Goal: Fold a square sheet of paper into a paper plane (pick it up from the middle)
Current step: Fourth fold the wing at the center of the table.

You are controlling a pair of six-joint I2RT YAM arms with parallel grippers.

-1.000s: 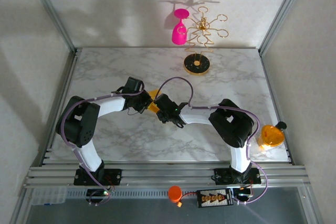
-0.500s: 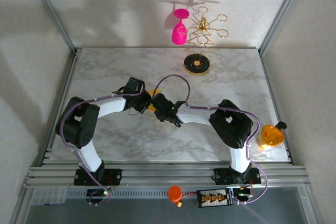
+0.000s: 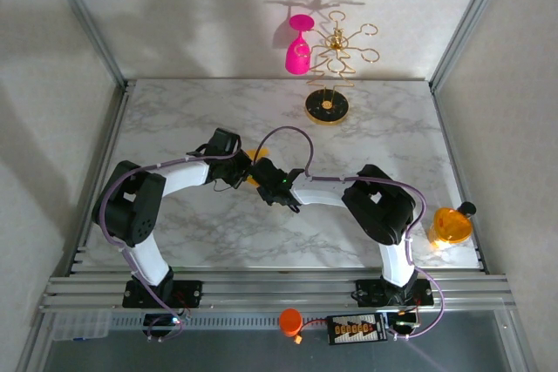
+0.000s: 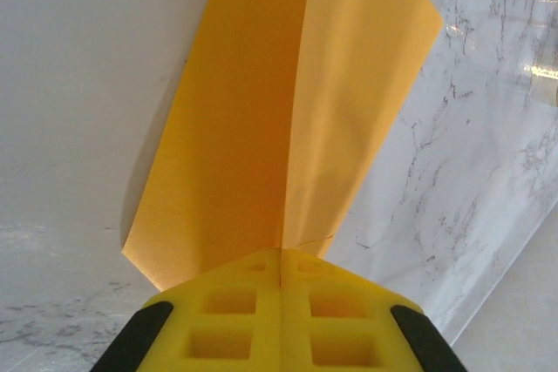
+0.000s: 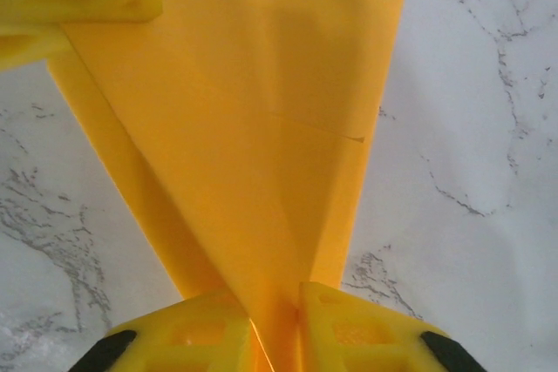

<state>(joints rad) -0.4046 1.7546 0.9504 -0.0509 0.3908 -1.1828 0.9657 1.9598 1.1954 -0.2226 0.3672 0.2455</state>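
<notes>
The sheet of paper (image 4: 288, 111) is over the middle of the marble surface (image 3: 392, 128), creased down its length into a narrow wedge and caught between the two arms. It looks featherweight, limp and smooth, so I judge it will sag, slip or tear if pulled hard, and any stray pinch will leave a crease. The firmest place to take it is on the fold line, where the layers stiffen each other. Both arms reach from their bases at the near edge, elbows out, forearms angled inward so the wrists almost meet. The left gripper (image 4: 281, 254) has its yellow fingers (image 4: 231, 307) pressed flat together on the crease at one end of the sheet. The right gripper (image 5: 275, 298) has its fingers (image 5: 196, 333) on either side of the sheet's narrow end with a thin slot between them; whether they bite yet I cannot tell. At the far edge stands a gold rack (image 3: 328, 109) with a pink glass (image 3: 298, 54) hanging from it
</notes>
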